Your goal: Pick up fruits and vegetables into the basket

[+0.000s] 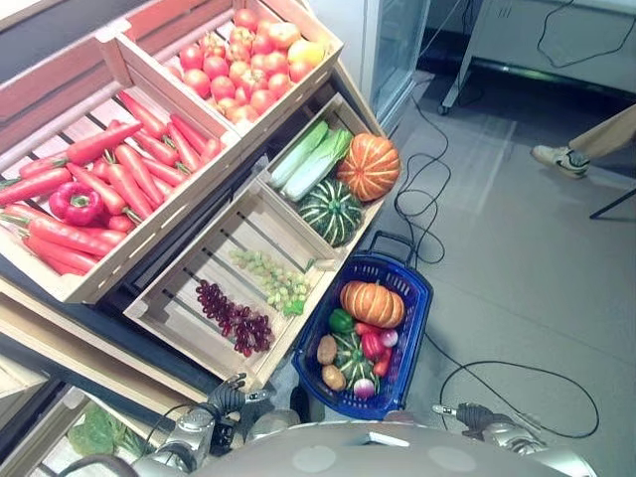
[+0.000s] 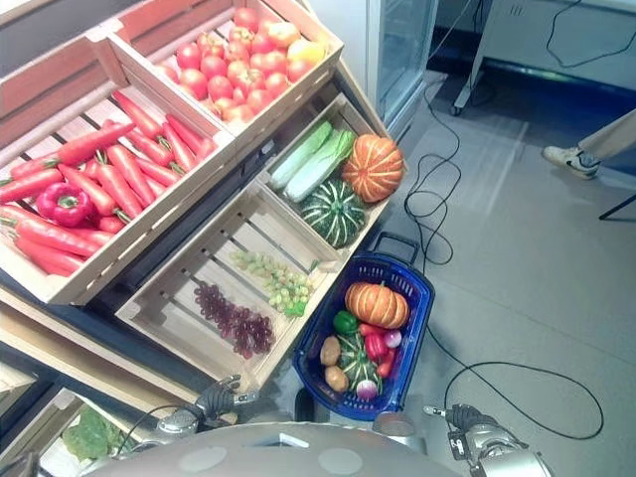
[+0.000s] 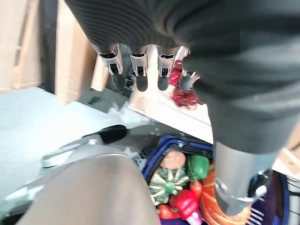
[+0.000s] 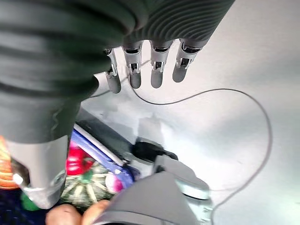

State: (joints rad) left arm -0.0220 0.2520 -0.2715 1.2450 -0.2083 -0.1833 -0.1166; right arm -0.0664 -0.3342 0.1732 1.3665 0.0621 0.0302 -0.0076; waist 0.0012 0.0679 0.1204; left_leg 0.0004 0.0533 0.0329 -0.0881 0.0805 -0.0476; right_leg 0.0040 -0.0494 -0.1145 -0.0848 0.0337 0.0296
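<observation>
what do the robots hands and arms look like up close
Each hand, the left hand and the right hand, has a row of silver fingers with dark rounded tips. A dark ribbed cover wraps the back of the hand and the wrist. The thumb is a smooth dark grey cylinder with a silver metal end.

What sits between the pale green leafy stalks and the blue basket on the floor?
In the left eye view, a dark green striped squash lies between the leafy stalks and the blue basket, in the stalks' crate, with an orange pumpkin beside it.
</observation>
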